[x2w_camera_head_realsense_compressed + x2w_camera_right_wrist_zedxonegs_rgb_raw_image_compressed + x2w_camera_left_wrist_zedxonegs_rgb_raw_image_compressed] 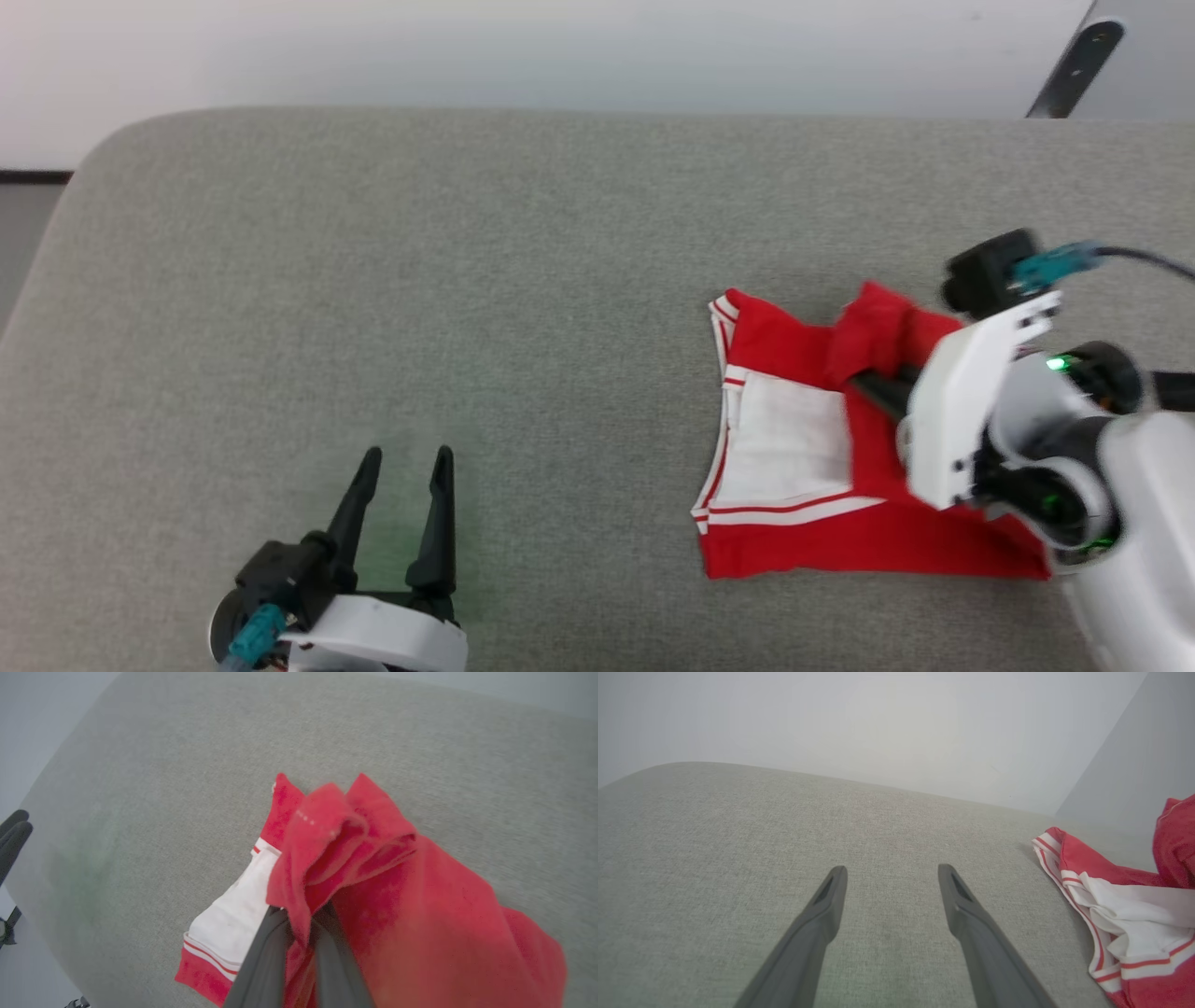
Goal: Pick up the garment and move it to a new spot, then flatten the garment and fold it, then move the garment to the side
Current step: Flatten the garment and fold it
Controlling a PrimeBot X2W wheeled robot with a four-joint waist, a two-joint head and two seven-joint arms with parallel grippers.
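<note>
Pinched nearly shut, the right gripper (868, 383) has a bunched fold of the garment (822, 551) between its dark fingers in the head view. It holds that fold up while the rest of the red-and-white shirt lies crumpled on the grey padded surface (467, 280), over toward the robot's right. The left gripper (406, 455) hovers wide open and empty, well apart from it. From the left wrist, those spread fingers frame bare padding, with the garment's striped edge (1125, 900) off to one side. From the right wrist, red cloth (397, 905) drapes over the closed fingertips, held by what looks like a thin bite. My worry is that the fold slips out mid-carry, or the trailing cloth drags and twists, leaving more to flatten
</note>
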